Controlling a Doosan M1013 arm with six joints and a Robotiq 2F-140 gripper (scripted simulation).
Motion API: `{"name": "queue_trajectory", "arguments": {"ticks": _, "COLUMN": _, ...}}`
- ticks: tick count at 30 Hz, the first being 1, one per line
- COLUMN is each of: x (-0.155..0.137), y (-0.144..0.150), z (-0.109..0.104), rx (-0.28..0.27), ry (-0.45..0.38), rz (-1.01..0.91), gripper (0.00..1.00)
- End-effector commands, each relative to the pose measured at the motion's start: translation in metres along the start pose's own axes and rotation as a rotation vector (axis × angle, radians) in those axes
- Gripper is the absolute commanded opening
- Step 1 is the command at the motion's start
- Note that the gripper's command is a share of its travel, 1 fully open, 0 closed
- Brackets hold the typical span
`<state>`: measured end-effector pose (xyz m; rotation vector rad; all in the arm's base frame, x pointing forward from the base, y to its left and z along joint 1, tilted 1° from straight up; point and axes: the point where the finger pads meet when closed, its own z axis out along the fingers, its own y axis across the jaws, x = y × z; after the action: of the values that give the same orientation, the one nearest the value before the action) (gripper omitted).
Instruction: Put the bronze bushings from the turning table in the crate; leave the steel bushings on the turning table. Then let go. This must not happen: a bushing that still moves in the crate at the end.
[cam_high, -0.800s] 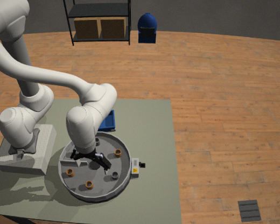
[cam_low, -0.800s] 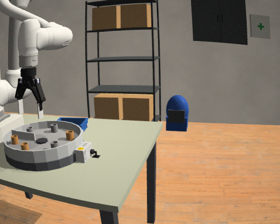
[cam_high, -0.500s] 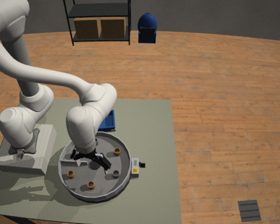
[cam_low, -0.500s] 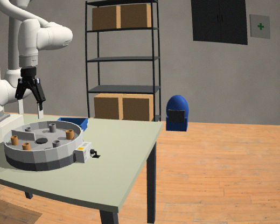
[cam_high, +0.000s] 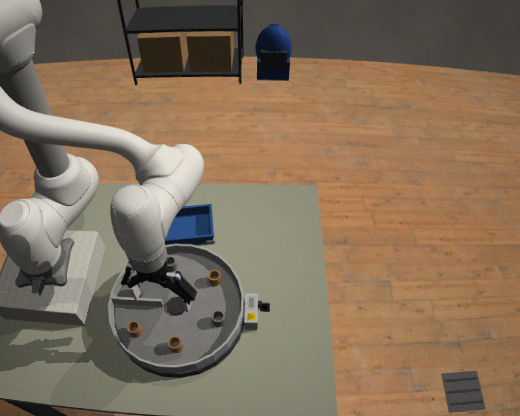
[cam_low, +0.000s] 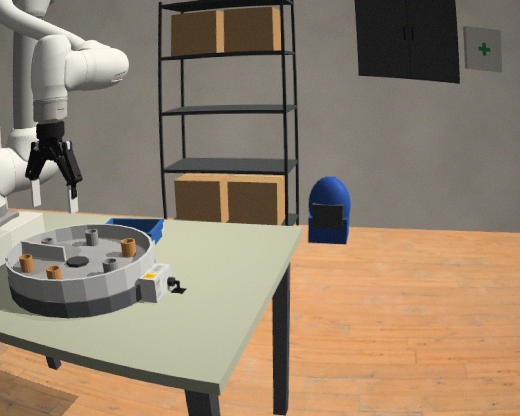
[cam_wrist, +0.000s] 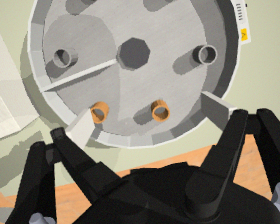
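Observation:
The round grey turning table (cam_high: 235, 295) (cam_low: 75, 295) (cam_wrist: 225, 10) holds three bronze bushings (cam_high: 214, 276) (cam_high: 133, 328) (cam_high: 174, 343). Steel bushings (cam_high: 218, 317) (cam_low: 91, 236) (cam_low: 109, 264) (cam_wrist: 205, 53) (cam_wrist: 63, 57) stand among them. My gripper (cam_high: 162, 292) (cam_low: 55, 201) (cam_wrist: 146, 110) is open and empty, well above the table's back left part. The blue crate (cam_high: 195, 225) (cam_low: 150, 227) lies just behind the turning table.
A low divider wall (cam_high: 137, 302) (cam_low: 42, 250) (cam_wrist: 78, 78) crosses part of the turning table. A small control box (cam_high: 251, 310) (cam_low: 154, 281) sits on its right side. A shelf rack (cam_low: 227, 110) with cartons and a blue unit (cam_low: 329, 210) stand on the floor beyond.

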<state>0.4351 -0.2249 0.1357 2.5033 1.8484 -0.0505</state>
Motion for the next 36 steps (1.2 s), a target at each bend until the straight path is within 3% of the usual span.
{"name": "queue_trajectory", "arguments": {"ticks": 1, "x": 0.023, "y": -0.034, "z": -0.007, "rx": -0.005, "ry": 0.008, "rz": -0.044, "gripper": 1.00}}
{"name": "queue_trajectory", "arguments": {"ticks": 8, "x": 0.060, "y": -0.099, "z": -0.010, "rx": -0.014, "ry": 0.024, "rz": -0.128, "gripper": 1.00}}
{"name": "queue_trajectory", "arguments": {"ticks": 10, "x": 0.060, "y": -0.099, "z": -0.010, "rx": -0.014, "ry": 0.024, "rz": -0.128, "gripper": 1.00}}
{"name": "queue_trajectory", "arguments": {"ticks": 12, "x": 0.077, "y": -0.132, "z": -0.008, "rx": -0.018, "ry": 0.032, "rz": -0.171, "gripper": 1.00}}
{"name": "queue_trajectory", "arguments": {"ticks": 14, "x": 0.081, "y": -0.142, "z": -0.007, "rx": -0.019, "ry": 0.034, "rz": -0.183, "gripper": 1.00}}
{"name": "queue_trajectory", "arguments": {"ticks": 28, "x": 0.081, "y": -0.142, "z": -0.007, "rx": -0.019, "ry": 0.034, "rz": -0.184, "gripper": 1.00}}
{"name": "queue_trajectory", "arguments": {"ticks": 29, "x": 0.081, "y": -0.142, "z": -0.007, "rx": -0.019, "ry": 0.034, "rz": -0.184, "gripper": 0.07}}
{"name": "queue_trajectory", "arguments": {"ticks": 36, "x": 0.081, "y": -0.142, "z": -0.007, "rx": -0.019, "ry": 0.034, "rz": -0.184, "gripper": 0.07}}
